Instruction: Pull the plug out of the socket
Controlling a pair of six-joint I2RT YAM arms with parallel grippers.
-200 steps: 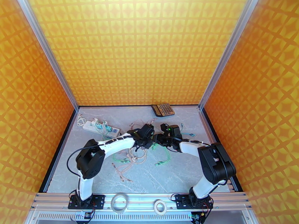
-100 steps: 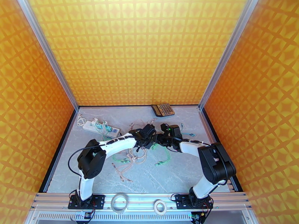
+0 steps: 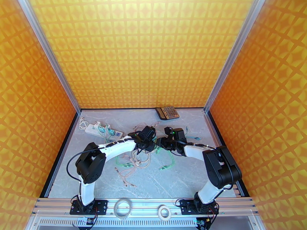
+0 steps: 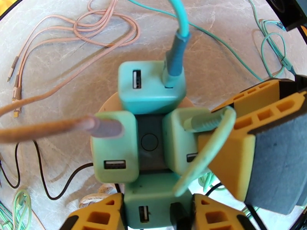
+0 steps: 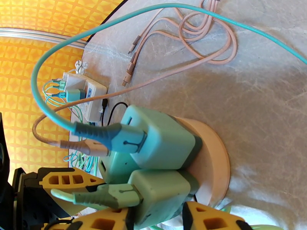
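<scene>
The socket is a dark cube (image 4: 149, 142) on a pale round base (image 5: 215, 161), with several teal plugs pushed into its sides. My left gripper (image 4: 157, 213) straddles the nearest plug (image 4: 147, 196), one yellow finger pressed on each side. My right gripper (image 5: 157, 221) is shut the same way on the neighbouring plug (image 5: 161, 192), and one of its fingers (image 4: 245, 150) covers that plug's right side. A teal cable (image 4: 178, 46) and a pink cable (image 4: 46, 129) run out of two other plugs. Seen from above, both grippers (image 3: 147, 135) (image 3: 161, 142) meet at mid-table.
A white power strip (image 3: 103, 131) lies at the left. A calculator (image 3: 167, 112) sits by the back wall. Loose pink cables (image 3: 132, 165) and green cables (image 3: 167, 161) sprawl in front of the socket. Two tape rolls (image 3: 122, 207) rest on the front rail. Orange walls enclose three sides.
The left arm's wrist and elbow have shifted slightly to the left. The right arm has stayed where it was, and both grips look the same.
</scene>
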